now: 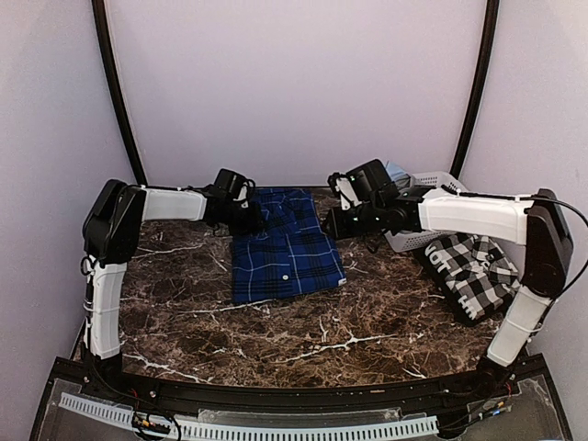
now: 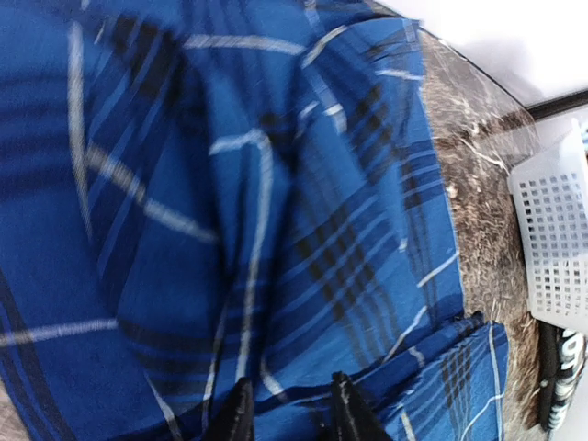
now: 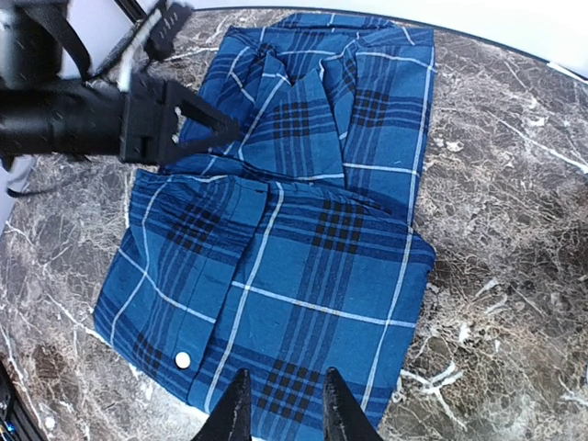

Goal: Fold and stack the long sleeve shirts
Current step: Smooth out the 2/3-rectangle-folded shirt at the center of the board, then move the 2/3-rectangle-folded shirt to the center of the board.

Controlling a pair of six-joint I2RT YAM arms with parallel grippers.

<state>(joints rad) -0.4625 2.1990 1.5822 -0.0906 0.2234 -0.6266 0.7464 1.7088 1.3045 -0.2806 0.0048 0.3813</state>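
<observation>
The royal blue plaid shirt (image 1: 285, 246) lies folded in a rectangle at the middle of the marble table, collar end to the back. It fills the left wrist view (image 2: 230, 211) and shows mostly in the right wrist view (image 3: 294, 230). The black-and-white check shirt (image 1: 473, 268) lies folded at the right edge. My left gripper (image 1: 248, 217) is open at the blue shirt's back left edge, its fingertips (image 2: 241, 409) just over the cloth and holding nothing. My right gripper (image 1: 333, 223) is open and empty above the shirt's right edge (image 3: 283, 397).
A white perforated basket (image 1: 418, 209) stands at the back right behind the right arm; it also shows in the left wrist view (image 2: 551, 248). Bare marble table (image 1: 303, 340) lies in front of the blue shirt. Lilac walls close in the back and sides.
</observation>
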